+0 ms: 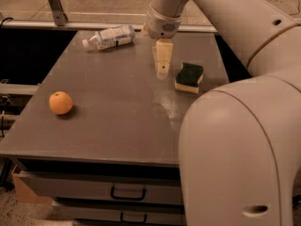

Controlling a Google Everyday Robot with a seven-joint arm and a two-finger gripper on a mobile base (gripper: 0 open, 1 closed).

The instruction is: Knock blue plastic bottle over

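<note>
The blue plastic bottle [110,37] lies on its side at the far left of the grey table [117,112], its white cap pointing left. My gripper [162,69] hangs fingers-down over the far middle of the table, to the right of the bottle and apart from it, just left of the sponge. It holds nothing.
A green and yellow sponge [189,77] lies at the far right of the table. An orange [61,102] sits near the left edge. My large arm housing [235,154] fills the right foreground. Drawers [127,192] sit below the table's front edge.
</note>
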